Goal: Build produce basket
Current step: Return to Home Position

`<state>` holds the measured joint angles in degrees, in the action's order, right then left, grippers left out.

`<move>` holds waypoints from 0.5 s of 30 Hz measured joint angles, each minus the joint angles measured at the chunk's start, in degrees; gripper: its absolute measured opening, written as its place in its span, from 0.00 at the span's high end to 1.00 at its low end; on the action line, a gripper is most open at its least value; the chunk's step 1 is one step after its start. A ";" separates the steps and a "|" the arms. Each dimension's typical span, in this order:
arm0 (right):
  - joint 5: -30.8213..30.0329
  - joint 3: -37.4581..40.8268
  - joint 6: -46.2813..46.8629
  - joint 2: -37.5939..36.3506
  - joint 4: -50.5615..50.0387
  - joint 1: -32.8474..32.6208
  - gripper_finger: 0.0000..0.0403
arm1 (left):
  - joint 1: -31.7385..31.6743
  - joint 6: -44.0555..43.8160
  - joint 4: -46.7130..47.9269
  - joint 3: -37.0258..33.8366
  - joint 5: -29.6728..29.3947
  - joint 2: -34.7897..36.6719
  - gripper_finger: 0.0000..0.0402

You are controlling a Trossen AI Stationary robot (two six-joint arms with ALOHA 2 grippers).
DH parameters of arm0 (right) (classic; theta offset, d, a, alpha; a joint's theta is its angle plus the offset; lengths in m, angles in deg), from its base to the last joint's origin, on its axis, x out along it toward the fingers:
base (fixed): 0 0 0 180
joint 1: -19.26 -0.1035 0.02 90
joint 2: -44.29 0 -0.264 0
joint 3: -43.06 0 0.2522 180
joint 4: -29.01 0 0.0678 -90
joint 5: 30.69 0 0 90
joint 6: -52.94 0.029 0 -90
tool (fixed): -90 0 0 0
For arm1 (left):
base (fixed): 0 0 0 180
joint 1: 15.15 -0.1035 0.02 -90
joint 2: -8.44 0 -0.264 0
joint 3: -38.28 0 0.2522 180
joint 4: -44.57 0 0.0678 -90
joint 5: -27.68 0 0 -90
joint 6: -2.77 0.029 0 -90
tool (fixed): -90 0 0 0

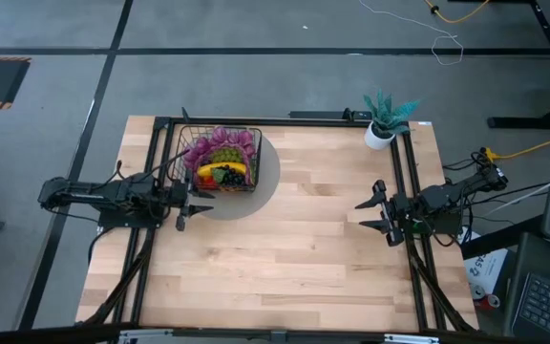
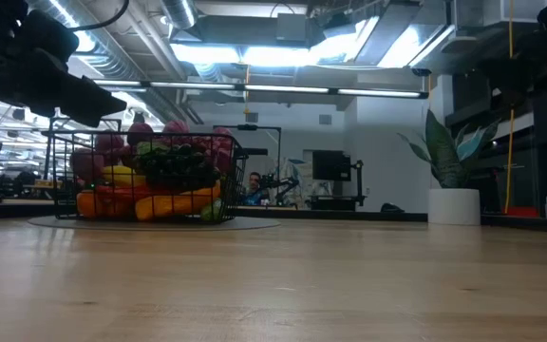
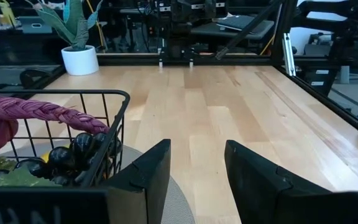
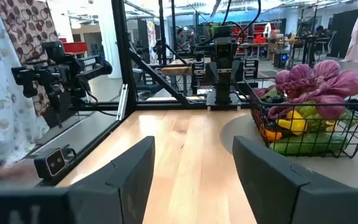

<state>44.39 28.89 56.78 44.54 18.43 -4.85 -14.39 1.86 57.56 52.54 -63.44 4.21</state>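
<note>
**Basket full, arms nearly parked**

The basket (image 1: 258,153) sits on a grey mat (image 1: 270,177) at the table's (image 1: 294,258) back left, heaped with produce (image 1: 220,158). No fruit shows outside it, so filling looks done. The left gripper (image 3: 197,155) hovers just beside the basket, spread and empty. The right gripper (image 4: 193,152), also spread and empty, waits near the right edge. Only homing seems left.

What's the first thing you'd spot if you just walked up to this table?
A black wire basket at the back left of the table, heaped with bright toy fruit and vegetables under a purple braid. The left end effector sits open right beside it, the right end effector open at the table's right side. A little potted plant stands in the back right corner.
</note>
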 joint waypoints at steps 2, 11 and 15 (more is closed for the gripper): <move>-0.04 0.02 0.16 0.00 0.00 0.03 0.45 | 0.00 -0.01 0.02 0.00 0.02 0.00 0.63; 0.43 0.02 -3.94 0.00 0.00 7.83 0.45 | 0.00 0.00 0.02 0.00 0.07 0.00 0.63; 5.44 0.01 -3.98 0.00 -0.74 12.05 0.45 | 0.00 0.00 0.02 0.00 0.09 0.00 0.63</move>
<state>49.83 28.90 52.81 44.54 17.69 7.20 -14.39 1.86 57.58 52.54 -63.36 4.21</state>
